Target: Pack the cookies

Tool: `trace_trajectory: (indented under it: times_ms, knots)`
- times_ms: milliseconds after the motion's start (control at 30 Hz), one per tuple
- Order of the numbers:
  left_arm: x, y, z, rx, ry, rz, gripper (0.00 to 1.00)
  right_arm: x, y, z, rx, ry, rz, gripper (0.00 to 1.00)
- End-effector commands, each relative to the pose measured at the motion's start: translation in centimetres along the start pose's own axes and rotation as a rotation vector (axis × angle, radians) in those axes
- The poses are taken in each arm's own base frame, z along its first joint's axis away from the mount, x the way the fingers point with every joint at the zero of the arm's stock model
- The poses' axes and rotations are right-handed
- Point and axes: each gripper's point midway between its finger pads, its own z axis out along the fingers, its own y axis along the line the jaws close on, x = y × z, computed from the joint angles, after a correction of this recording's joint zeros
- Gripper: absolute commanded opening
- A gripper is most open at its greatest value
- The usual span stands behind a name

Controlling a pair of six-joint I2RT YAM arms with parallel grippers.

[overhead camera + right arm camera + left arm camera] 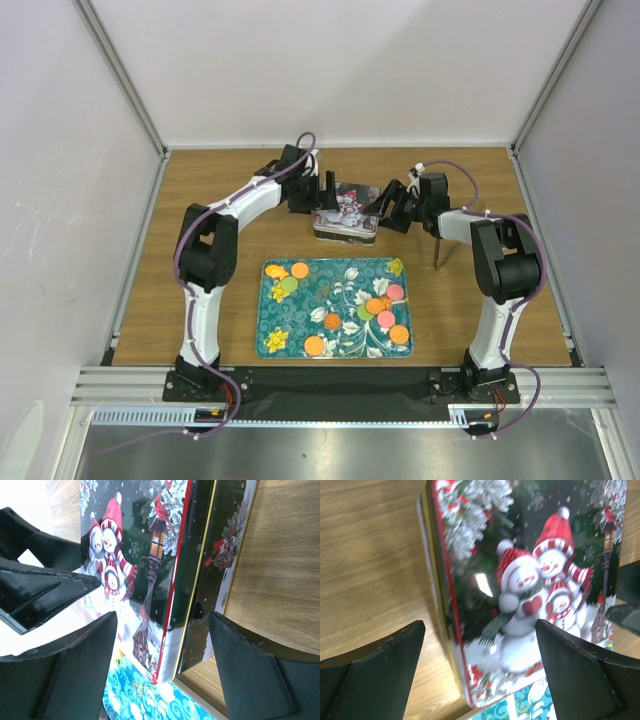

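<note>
The cookies lie on a teal flowered tray (pixel 262 312): an orange one (pixel 300 270) and a green one (pixel 288 285) at its left, orange ones (pixel 314 345) near the front, and a pink, orange and green cluster (pixel 382 306) at its right. Behind the tray stands a closed snowman tin (pixel 345 212). My left gripper (pixel 325 195) is open, its fingers straddling the tin's left edge (pixel 445 580). My right gripper (pixel 388 210) is open, straddling the tin's right edge (pixel 192 570). Neither holds anything. No cookies show in the wrist views.
The tray's far edge shows just below the tin in the left wrist view (pixel 530 702) and the right wrist view (pixel 145 695). Bare wooden table (pixel 220 190) lies either side of the tin. Metal frame posts and white walls bound the table.
</note>
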Motion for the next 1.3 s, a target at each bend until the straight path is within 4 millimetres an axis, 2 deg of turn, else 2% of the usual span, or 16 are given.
trace_trajectory:
  times_ms: [0,133,300,467,533,633,867,1067,1267]
  knots:
    - [-2.8,-0.7,-3.7,0.035,-0.114,-0.002,0.98,-1.4,1.1,-0.5,-0.023,-0.031,-0.047,0.79]
    - [-2.5,-0.6,-4.3,0.069,-0.124,-0.015,0.99,-1.3,1.0,-0.5,-0.027,-0.023,-0.046,0.80]
    - [-1.1,-0.6,-4.8,0.109,-0.114,-0.045,0.98,-1.0,1.0,-0.5,-0.033,-0.016,-0.049,0.80]
    - [0.6,-0.9,-4.6,0.160,-0.096,-0.079,0.95,-0.8,1.2,-0.3,-0.039,-0.008,-0.054,0.80]
    - [0.5,-1.4,-4.8,0.189,-0.113,-0.091,0.94,-0.5,1.3,-0.2,-0.040,-0.004,-0.055,0.80]
    - [1.9,-1.3,-4.4,0.209,-0.091,-0.121,0.92,-0.1,1.3,0.1,-0.041,0.007,-0.054,0.79]
    - [3.2,-1.2,-3.9,0.239,-0.076,-0.158,0.81,1.0,1.4,0.8,-0.039,0.029,-0.056,0.77]
    - [4.6,-0.8,-3.3,0.246,-0.054,-0.184,0.63,1.7,1.7,1.2,-0.031,0.038,-0.068,0.77]
    - [5.8,-0.3,-2.6,0.241,-0.032,-0.206,0.52,2.1,2.0,1.5,-0.003,0.040,-0.100,0.76]
